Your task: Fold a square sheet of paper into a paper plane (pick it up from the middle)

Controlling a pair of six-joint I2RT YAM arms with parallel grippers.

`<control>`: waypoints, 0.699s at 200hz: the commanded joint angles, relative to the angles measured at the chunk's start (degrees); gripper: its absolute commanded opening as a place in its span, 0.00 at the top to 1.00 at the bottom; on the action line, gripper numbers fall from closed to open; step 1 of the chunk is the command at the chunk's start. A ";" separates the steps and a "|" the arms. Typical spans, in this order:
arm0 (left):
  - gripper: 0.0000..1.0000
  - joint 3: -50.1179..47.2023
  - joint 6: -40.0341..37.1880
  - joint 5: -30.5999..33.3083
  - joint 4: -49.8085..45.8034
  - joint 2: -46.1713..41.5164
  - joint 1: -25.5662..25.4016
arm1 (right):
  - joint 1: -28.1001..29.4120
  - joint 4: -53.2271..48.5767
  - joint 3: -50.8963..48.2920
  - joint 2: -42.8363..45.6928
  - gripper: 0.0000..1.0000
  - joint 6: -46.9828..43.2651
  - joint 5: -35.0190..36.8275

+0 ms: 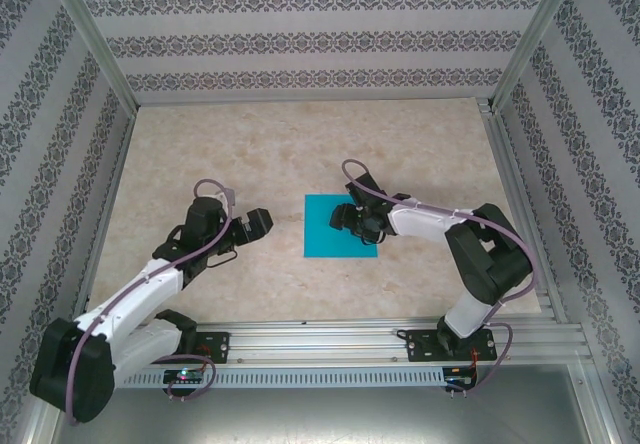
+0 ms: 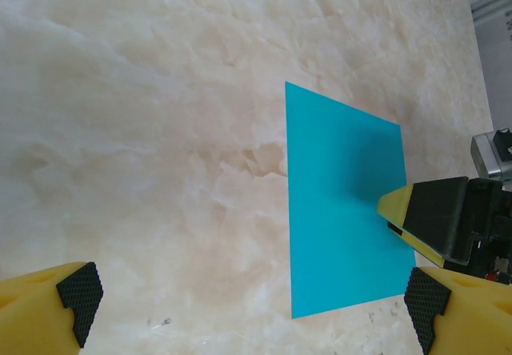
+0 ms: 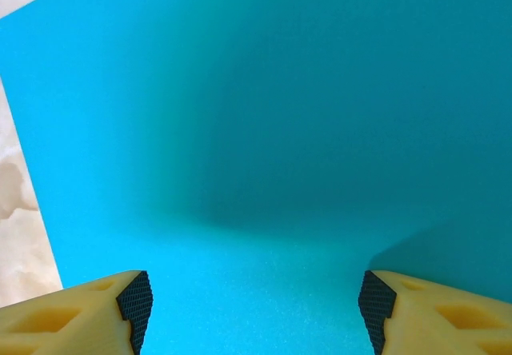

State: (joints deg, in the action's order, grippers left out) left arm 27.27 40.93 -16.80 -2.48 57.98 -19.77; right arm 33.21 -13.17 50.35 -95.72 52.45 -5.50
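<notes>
the table (image 1: 300,144) carries the square sheet of paper (image 1: 320,234), flat at its middle. the right gripper (image 3: 254,307) hangs over the sheet, jaws spread and empty; the left gripper (image 2: 252,299) sits wide open beside it. risk: the pinch may make the thin flat paper slide or crumple instead of lifting.

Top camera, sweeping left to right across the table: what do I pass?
In order: left hand → square sheet of paper → right arm's elbow. The right hand overlaps the sheet's right part, so I leave it unordered.
</notes>
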 commanded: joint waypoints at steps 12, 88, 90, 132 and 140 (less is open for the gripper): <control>0.00 3.21 0.61 -4.86 3.91 3.82 -0.23 | 1.27 -4.97 -1.30 0.28 0.27 4.00 4.36; 0.00 4.32 -2.03 -5.83 3.40 6.09 -0.45 | 6.26 -21.24 13.69 -0.69 0.10 -11.50 16.09; 0.00 4.32 -2.00 -5.82 3.37 6.12 -0.45 | 6.32 -21.87 14.18 -1.11 0.09 -11.56 16.52; 0.00 5.38 -3.39 -5.65 1.63 6.96 -0.51 | 8.53 -31.23 22.33 -8.80 0.02 -12.81 23.19; 0.00 5.34 -3.57 -5.58 1.55 6.89 -0.46 | 8.53 -30.60 22.42 -9.31 0.02 -13.36 22.82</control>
State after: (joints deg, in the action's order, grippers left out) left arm 30.94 39.53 -22.04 -0.84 64.79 -19.88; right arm 41.19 -36.29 71.07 -102.39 41.54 11.97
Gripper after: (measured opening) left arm 0.999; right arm 0.976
